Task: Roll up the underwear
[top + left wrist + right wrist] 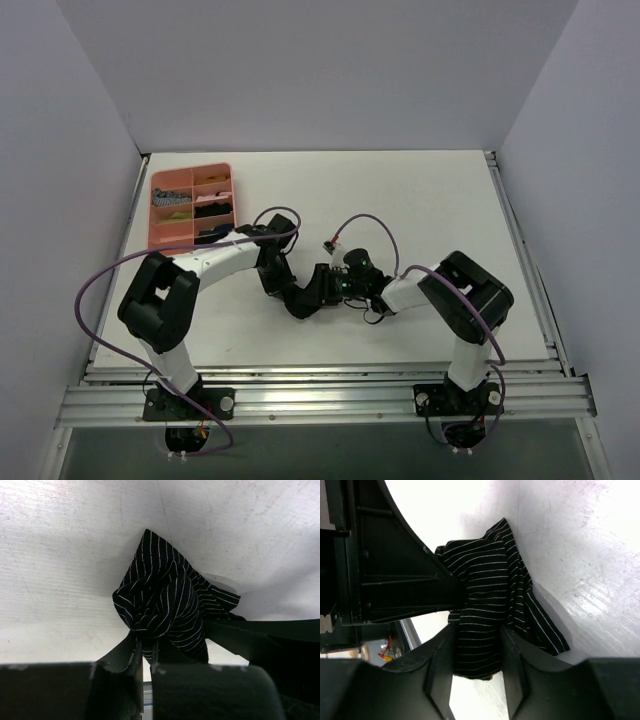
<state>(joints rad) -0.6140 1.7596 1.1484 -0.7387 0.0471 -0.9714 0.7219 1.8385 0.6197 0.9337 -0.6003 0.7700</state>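
Underwear point(165, 605): one, black with thin white stripes, lay bunched on the table point(420, 200), nearer and right of the tray.
Left gripper point(147, 645): one, mine, clamped tight on the underwear.
Right gripper point(477, 632): one, fingers partway apart, cloth between; gripping or not, I could not tell.
Tray point(170, 235): one, pink, divided, small garments inside.
In the way: my left gripper hid the cloth's edge.

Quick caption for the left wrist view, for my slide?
Left fingers pinch the bunched black pinstriped underwear on the white table.
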